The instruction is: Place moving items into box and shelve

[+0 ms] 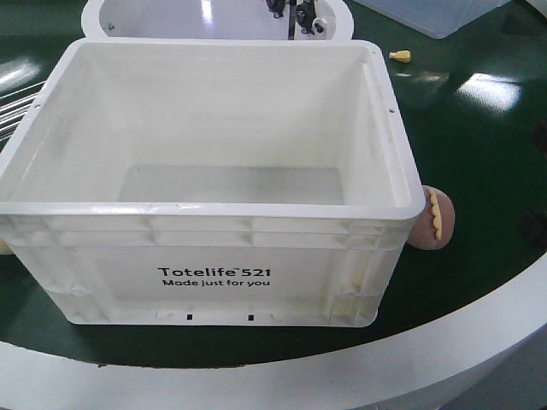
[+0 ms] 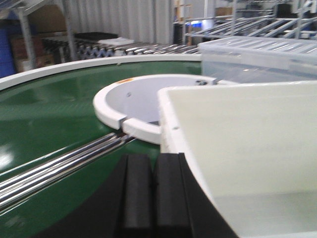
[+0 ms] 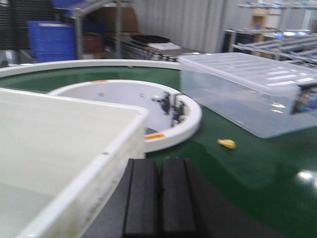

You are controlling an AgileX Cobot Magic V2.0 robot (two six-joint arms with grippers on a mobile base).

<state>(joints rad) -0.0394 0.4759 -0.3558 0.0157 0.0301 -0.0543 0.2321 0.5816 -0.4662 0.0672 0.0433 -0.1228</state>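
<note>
- The large white rectangular plastic tote (image 1: 214, 282), printed "Totelife 521 Made just for you" in black, stands upright on the dark green conveyor surface (image 1: 479, 171). Its mouth is open and its bare floor shows.
- The pinkish-brown round plush ball with a yellow ridge (image 1: 434, 219) lies on the green surface outside the tote, touching the tote's near right corner just under the rim.
- A pale sliver (image 1: 3, 246) shows at the frame's edge by the tote's near left corner. Too little of it is visible to say what it is.
- The left gripper (image 2: 151, 168) has its two black pads pressed flat together with nothing between them. The tote's wall and rim rise just to its right, and polished steel rails (image 2: 54, 166) run along its left.
- The right gripper (image 3: 159, 171) is likewise closed pad to pad and holds nothing. The tote's rim lies just to its left.
- The plush ball shows only in the front view, which shows no gripper, so how it lies relative to either gripper cannot be told.
- A small yellow piece (image 3: 227, 144) lies on the green surface ahead and to the right of the right gripper, well apart from it and near a clear lidded plastic bin (image 3: 242, 89).
- A white ring-shaped hub (image 1: 94, 17) sits just behind the tote.
</note>
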